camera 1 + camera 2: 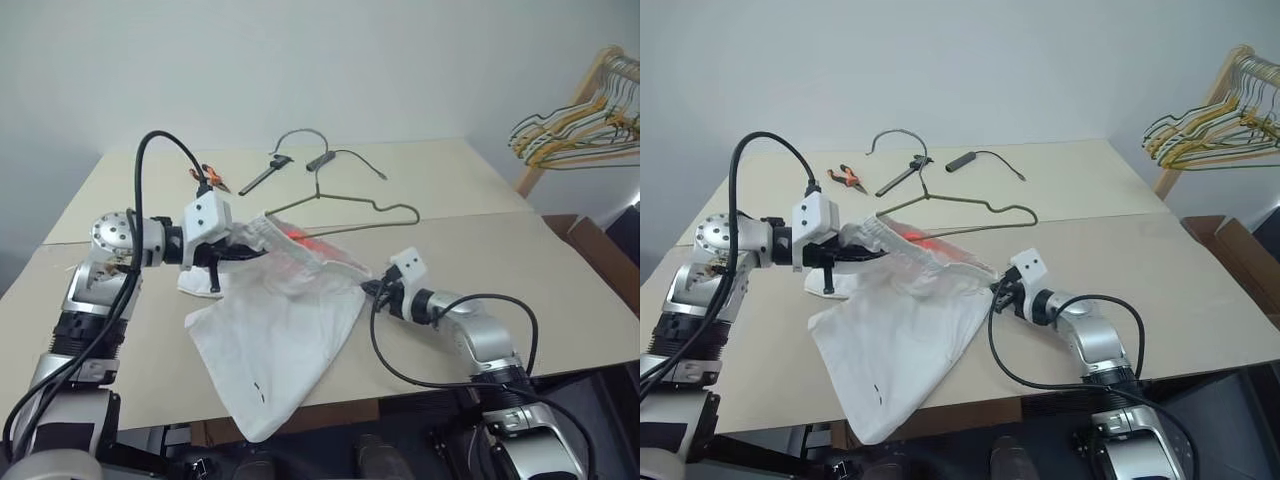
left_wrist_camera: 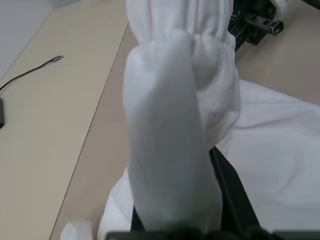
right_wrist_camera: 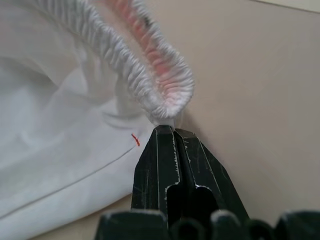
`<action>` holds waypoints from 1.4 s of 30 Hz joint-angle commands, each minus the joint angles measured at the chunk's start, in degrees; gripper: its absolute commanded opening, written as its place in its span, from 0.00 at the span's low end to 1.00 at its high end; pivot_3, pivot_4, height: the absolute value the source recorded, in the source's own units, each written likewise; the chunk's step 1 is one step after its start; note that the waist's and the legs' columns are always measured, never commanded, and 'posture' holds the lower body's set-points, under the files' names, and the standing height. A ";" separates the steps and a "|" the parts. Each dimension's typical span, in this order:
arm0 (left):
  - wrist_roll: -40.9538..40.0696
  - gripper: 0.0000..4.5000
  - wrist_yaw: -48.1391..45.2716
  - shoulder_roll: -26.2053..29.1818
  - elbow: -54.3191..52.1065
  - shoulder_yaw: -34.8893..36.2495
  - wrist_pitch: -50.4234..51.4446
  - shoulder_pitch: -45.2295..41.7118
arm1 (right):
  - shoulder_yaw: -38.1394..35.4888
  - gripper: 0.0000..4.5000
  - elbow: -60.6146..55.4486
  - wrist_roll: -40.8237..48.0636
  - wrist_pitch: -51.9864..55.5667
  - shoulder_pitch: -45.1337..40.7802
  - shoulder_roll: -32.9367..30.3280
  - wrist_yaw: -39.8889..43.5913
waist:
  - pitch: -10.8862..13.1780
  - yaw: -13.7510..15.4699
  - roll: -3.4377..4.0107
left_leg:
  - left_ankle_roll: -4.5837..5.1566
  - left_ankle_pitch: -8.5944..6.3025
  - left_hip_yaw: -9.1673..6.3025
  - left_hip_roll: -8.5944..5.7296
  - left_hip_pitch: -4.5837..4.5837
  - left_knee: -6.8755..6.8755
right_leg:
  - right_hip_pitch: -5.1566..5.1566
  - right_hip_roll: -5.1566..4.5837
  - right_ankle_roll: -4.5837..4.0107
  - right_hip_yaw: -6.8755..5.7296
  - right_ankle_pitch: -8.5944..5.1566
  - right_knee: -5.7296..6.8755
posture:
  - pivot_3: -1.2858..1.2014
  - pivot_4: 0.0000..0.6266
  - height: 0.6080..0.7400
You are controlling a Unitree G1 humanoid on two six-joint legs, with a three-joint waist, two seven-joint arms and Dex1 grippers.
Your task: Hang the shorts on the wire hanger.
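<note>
Two grippers are on the shorts, one at each end of the gathered waistband. Your left gripper is closed on the waistband's left end and holds it lifted off the table; in the left wrist view the bunched white cloth wraps over the black fingers and hides most of them. Your right gripper has its two fingers pressed together, their tips against the bottom of the waistband's right end. A small flap of cloth sits right at the tips, so it looks pinched, but you cannot be fully sure from that view how much cloth is caught. In the head views the right gripper sits low, just above the table, at the right edge of the shorts.

Between the two grippers the waistband stretches as a raised, open band with a reddish patch showing inside. The rest of the shorts lies spread on the table, and one leg hangs over the near edge, with a tiny dark mark close to its hem.

The wire hanger is held up above the table just behind the shorts, hook raised. Its near wire runs close along the back of the lifted waistband; you cannot tell whether they touch.

Farther back lie orange-handled pliers, a dark tool and a thin cable.
</note>
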 commanded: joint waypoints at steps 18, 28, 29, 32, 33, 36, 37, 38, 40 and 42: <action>-2.18 0.00 0.02 1.99 -2.23 1.60 -0.13 -0.86 | -2.94 1.00 -0.27 3.57 -2.44 -2.01 -0.44 4.42 | 0.00 0.21 0.00 | 0.00 0.00 0.00 0.00 0.00 0.00 | 0.00 0.00 0.00 0.00 0.00 -0.01 | 0.51 0.00 1.00; -2.21 0.00 -0.10 2.13 -2.59 1.53 -0.03 -0.76 | -3.06 0.70 10.73 2.32 -5.49 -7.31 3.16 4.35 | 0.00 0.20 0.01 | 0.00 0.00 0.00 0.00 0.00 -0.01 | 0.00 0.00 0.00 -0.01 0.00 -0.01 | 0.51 0.00 1.00; -2.23 0.00 -0.14 2.16 -2.61 1.55 -0.05 -0.72 | -2.98 0.63 10.89 2.28 -5.82 -7.44 3.19 4.47 | 0.00 0.20 0.01 | 0.00 0.00 0.00 0.00 -0.01 -0.01 | 0.00 0.00 0.00 -0.01 0.00 -0.01 | 0.51 0.00 1.00; -2.24 0.00 -0.20 2.33 -2.50 1.69 -0.10 -0.63 | -3.19 0.41 10.59 2.32 -5.99 -7.07 3.00 4.42 | -0.01 0.21 0.01 | 0.00 0.00 0.00 0.00 -0.03 -0.03 | -0.02 0.00 0.00 -0.01 0.00 -0.01 | 0.51 0.00 1.00; -2.21 0.00 -0.19 2.39 -2.42 1.73 -0.13 -0.58 | -3.37 0.31 10.40 2.27 -6.09 -6.82 2.78 4.29 | 0.00 0.21 0.01 | 0.00 0.00 -0.01 0.00 -0.03 -0.03 | -0.01 0.00 0.00 -0.01 0.00 -0.01 | 0.51 0.00 1.00; -2.20 0.00 -0.50 2.88 -2.20 1.95 -0.33 -0.25 | -4.44 0.11 8.29 2.84 -5.70 -6.11 1.24 4.66 | 0.00 0.21 0.01 | -0.01 0.00 0.00 0.00 -0.02 -0.02 | -0.01 0.00 0.00 -0.01 0.00 -0.01 | 0.51 0.00 1.00; -2.11 0.00 -0.79 3.25 -1.99 1.92 -0.36 -0.11 | -4.98 0.03 7.30 3.32 -5.32 -6.07 0.48 5.06 | 0.00 0.21 0.01 | -0.01 0.00 0.00 0.00 -0.02 -0.02 | -0.01 0.00 0.00 -0.01 0.00 -0.01 | 0.51 0.00 1.00; -1.97 0.00 -1.12 3.58 -1.76 1.81 -0.51 -0.01 | -5.38 0.00 6.57 3.76 -4.86 -6.13 -0.22 5.43 | 0.00 0.21 0.01 | -0.01 0.00 -0.01 0.00 -0.02 -0.02 | -0.02 0.00 0.00 -0.01 0.00 -0.01 | 0.51 0.00 1.00; -0.30 0.00 -2.76 5.05 -0.75 0.55 -3.21 0.64 | -6.03 0.00 4.21 5.19 -1.68 -6.65 -3.58 8.04 | 0.00 0.21 0.01 | -0.01 0.00 -0.01 0.00 -0.03 -0.03 | -0.02 0.00 0.00 -0.01 0.00 -0.01 | 0.51 0.00 1.00; 0.37 0.00 -3.93 5.77 -0.09 -0.17 -4.64 0.84 | -6.28 0.00 2.98 6.34 0.94 -7.15 -6.01 9.95 | 0.00 0.23 0.01 | 0.00 0.00 0.00 0.00 -0.03 -0.03 | -0.01 0.00 0.00 -0.01 0.00 -0.03 | 0.51 0.00 1.00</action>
